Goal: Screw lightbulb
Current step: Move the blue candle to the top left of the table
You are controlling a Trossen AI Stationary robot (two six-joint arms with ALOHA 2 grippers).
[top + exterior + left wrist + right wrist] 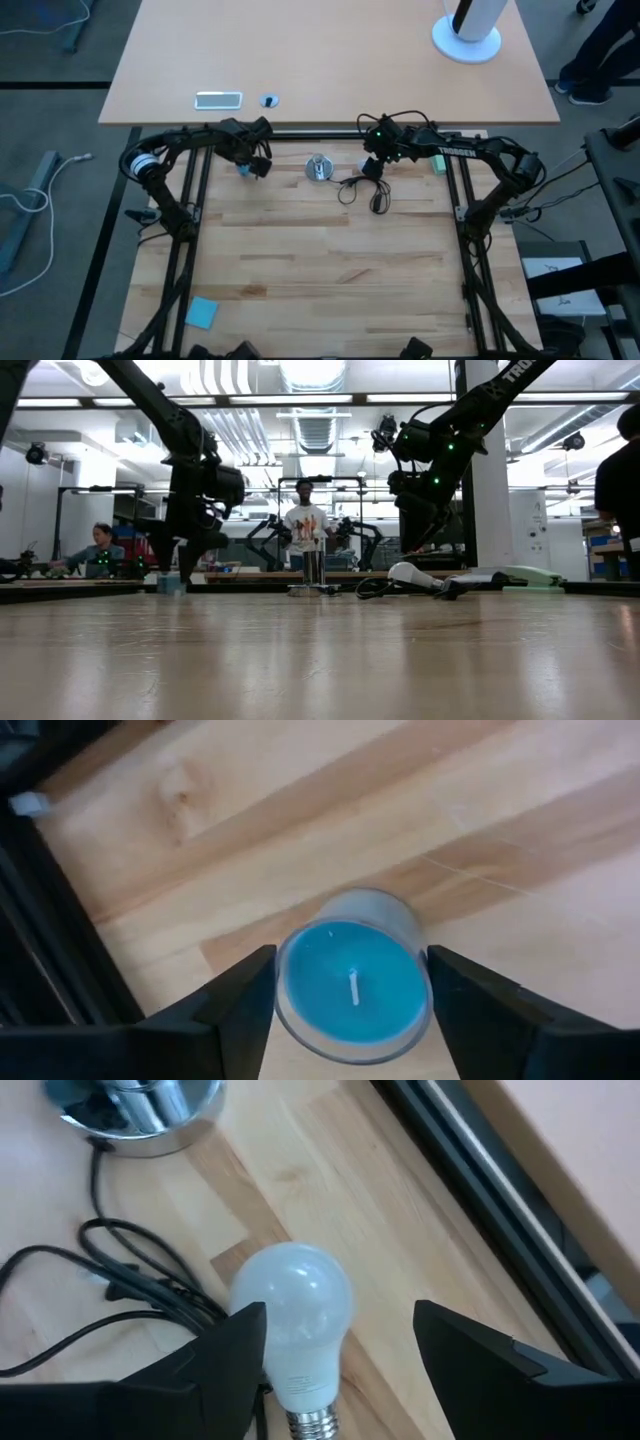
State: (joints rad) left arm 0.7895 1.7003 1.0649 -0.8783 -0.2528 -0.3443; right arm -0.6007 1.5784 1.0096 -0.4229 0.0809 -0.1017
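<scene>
I see my left gripper (pixel 350 995) closed around the blue candle and right gripper (pixel 335 1355) open, both arms stretched toward the far side.

Frosted matt lightbulb (pixel 292 1312) with metal screw base lies on smooth wooden table (pixel 420 1250).

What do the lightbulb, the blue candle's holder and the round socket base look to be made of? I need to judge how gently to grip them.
Lightbulb: matte frosted white dome, glass or plastic, unclear which; ribbed silvery metal screw base.
Candle holder: clear glass-like wall, see-through at the rim, around smooth blue wax with a white wick.
Socket base: polished metal, judging by its mirror-like reflections.
</scene>
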